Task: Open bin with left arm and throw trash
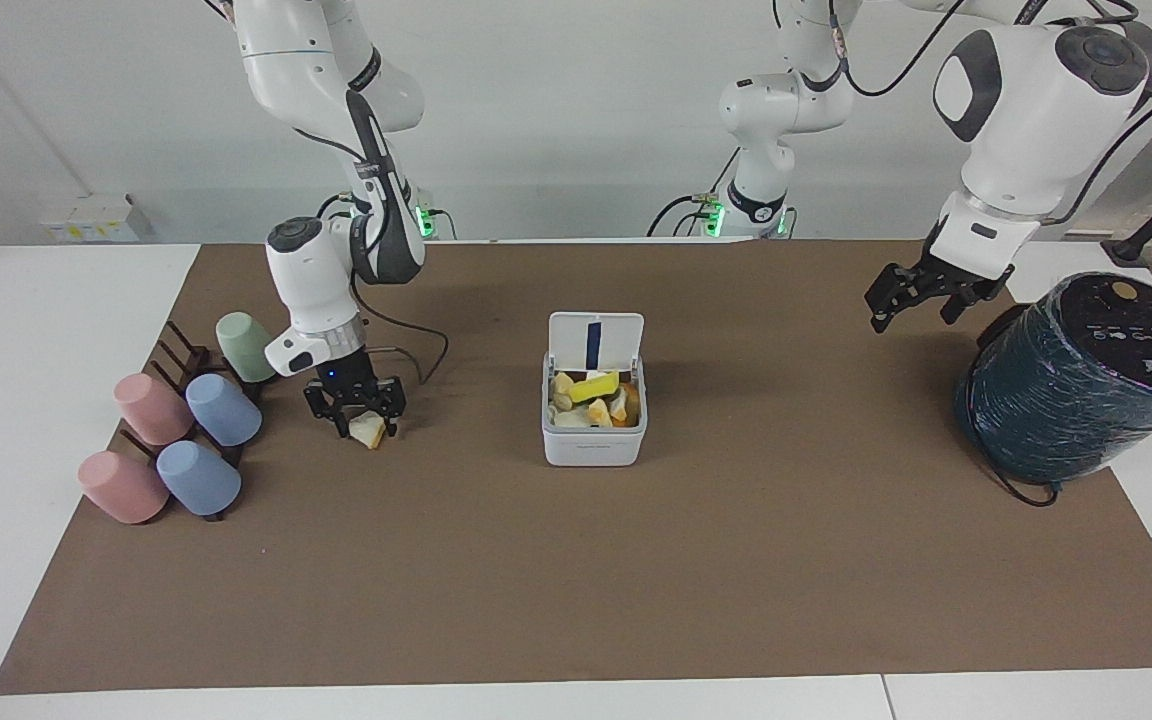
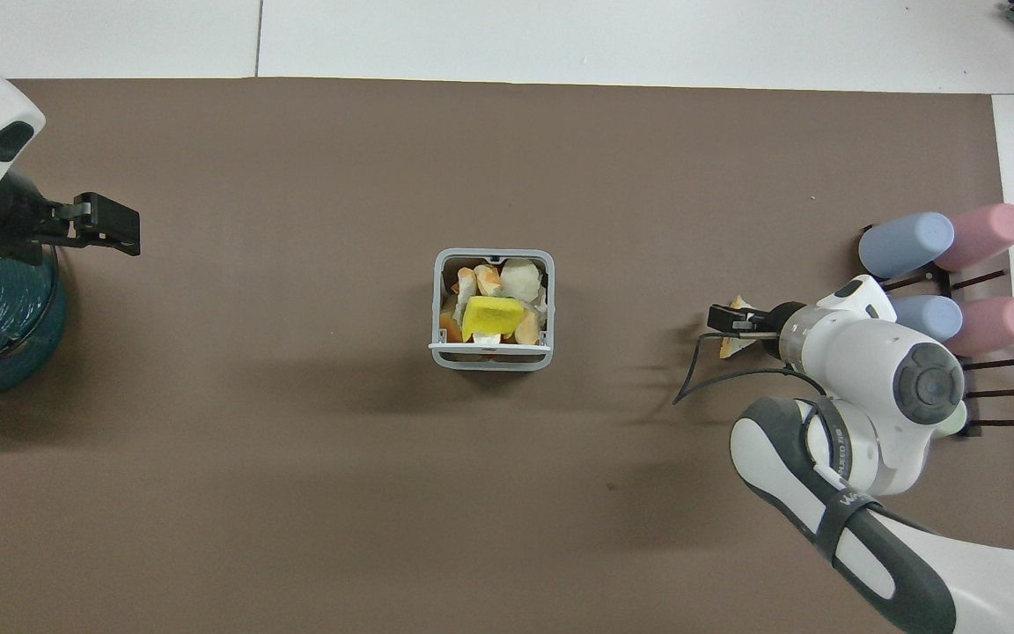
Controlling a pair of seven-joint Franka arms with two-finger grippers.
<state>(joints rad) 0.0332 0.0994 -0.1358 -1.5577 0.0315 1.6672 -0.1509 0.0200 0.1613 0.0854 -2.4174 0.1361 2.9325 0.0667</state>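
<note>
Bin: the small white square plastic bin (image 1: 594, 425) with rounded corners stands at the middle of the brown mat (image 1: 576, 560); its hinged lid (image 1: 595, 342) is raised upright on the side nearer the robots, a blue stripe showing on its underside.
Trash in bin: yellow, orange and cream peel-like scraps (image 2: 494, 308) fill the bin close to its rim.
Trash on mat: one cream wedge-shaped scrap (image 1: 369, 431) lies toward the right arm's end of the table, between the bin and the cups.
Right gripper: the right gripper (image 1: 355, 412) is down at the cream wedge, a finger on either side of it; whether the fingers press on it cannot be told.
Left gripper: the left gripper (image 1: 921, 294) hangs in the air, fingers spread and empty, over the mat beside the large dark teal wrapped cylinder (image 1: 1081, 378); this arm waits.
Cups: pastel pink, blue and green plastic cups (image 1: 168, 430) lie on a dark rack at the right arm's end.
</note>
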